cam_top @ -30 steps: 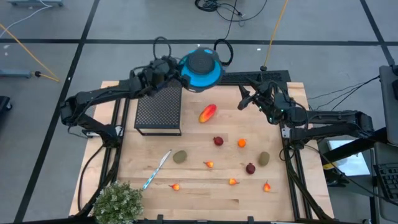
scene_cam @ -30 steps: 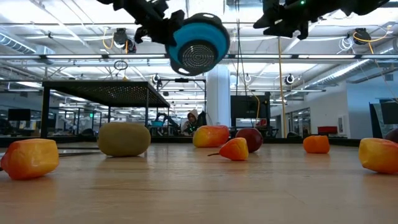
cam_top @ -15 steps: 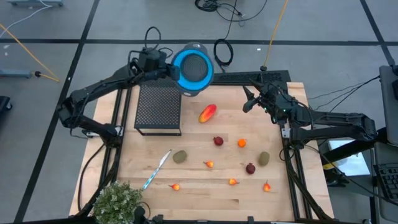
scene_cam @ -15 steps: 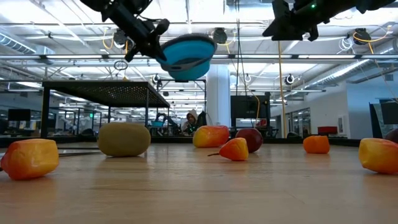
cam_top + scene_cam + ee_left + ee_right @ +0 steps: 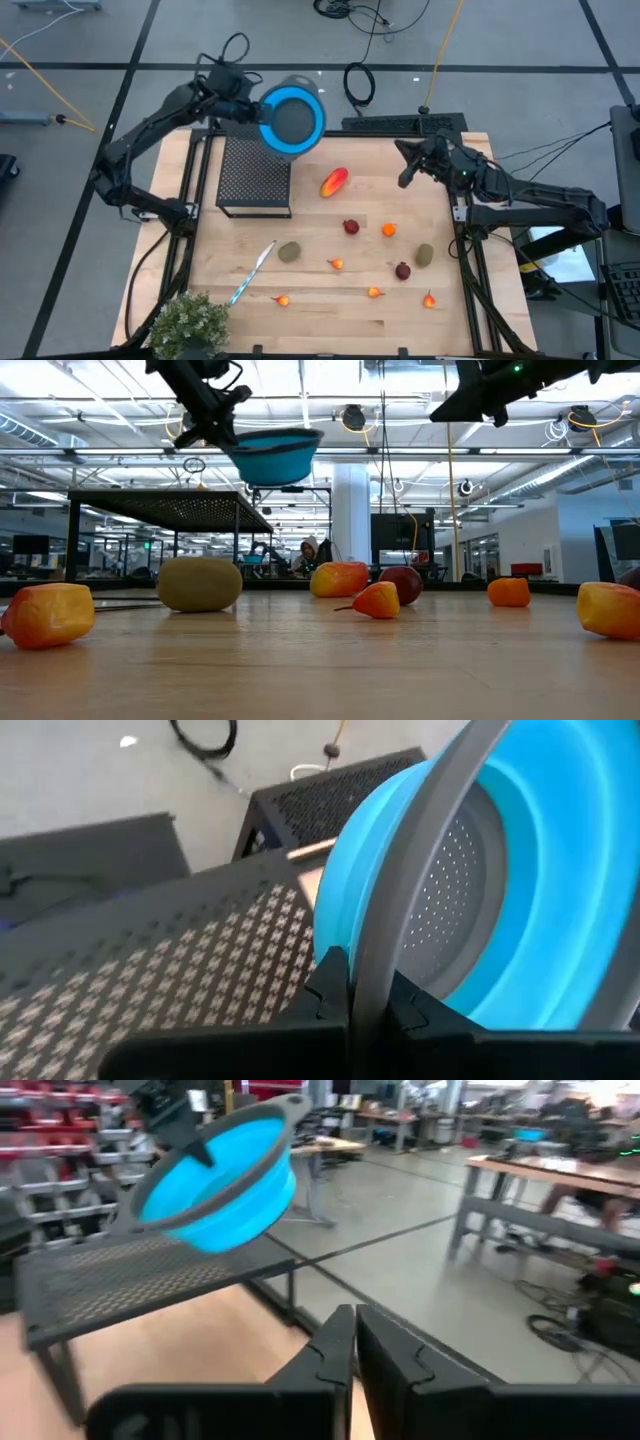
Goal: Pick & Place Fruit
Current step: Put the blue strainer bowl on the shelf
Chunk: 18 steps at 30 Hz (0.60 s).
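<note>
Jaws: left gripper (image 5: 243, 104) clamped on blue colander (image 5: 291, 117) rim, right gripper (image 5: 407, 170) closed empty; fruit (image 5: 334, 182), mid-table, apparently light, rigid, smooth—grip across middle.

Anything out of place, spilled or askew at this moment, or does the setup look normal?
One oddity: the blue colander is in the air, clamped by its rim in the left gripper above the black mesh stand. It is level in the low view. The fruit lies scattered on the table, none in it. The right gripper hangs shut, empty.
</note>
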### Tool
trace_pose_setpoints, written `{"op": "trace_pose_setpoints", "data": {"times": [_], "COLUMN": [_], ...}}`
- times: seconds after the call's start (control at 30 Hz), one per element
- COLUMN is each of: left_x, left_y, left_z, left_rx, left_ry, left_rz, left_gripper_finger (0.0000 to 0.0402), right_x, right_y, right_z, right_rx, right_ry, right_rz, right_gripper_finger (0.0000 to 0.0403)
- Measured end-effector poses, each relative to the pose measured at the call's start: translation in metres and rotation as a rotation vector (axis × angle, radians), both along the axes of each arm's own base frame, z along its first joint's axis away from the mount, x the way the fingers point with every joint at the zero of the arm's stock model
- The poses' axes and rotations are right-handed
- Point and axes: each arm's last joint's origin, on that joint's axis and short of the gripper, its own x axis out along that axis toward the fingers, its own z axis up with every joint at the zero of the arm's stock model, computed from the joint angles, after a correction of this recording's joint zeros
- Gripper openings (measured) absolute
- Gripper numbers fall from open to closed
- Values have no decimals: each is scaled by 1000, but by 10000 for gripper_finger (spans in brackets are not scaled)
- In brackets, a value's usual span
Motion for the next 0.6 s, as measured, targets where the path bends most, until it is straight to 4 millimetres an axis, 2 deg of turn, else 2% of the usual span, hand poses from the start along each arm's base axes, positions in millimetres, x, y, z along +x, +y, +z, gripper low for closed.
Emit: {"op": "trace_pose_setpoints", "data": {"times": [0.27, 0.6], "left_x": [-22, -50], "left_y": [2, 5], "left_z": [-3, -11], "left_rx": [-178, -340], "left_ry": [9, 77], "left_rz": [-39, 41], "left_gripper_finger": [0, 0], "right_x": [-11, -28], "right_y": [8, 16], "right_z": [-1, -4], "right_rx": [5, -1], "right_ry": [51, 137], "right_rz": [164, 308], "right_gripper_finger": [1, 0]}}
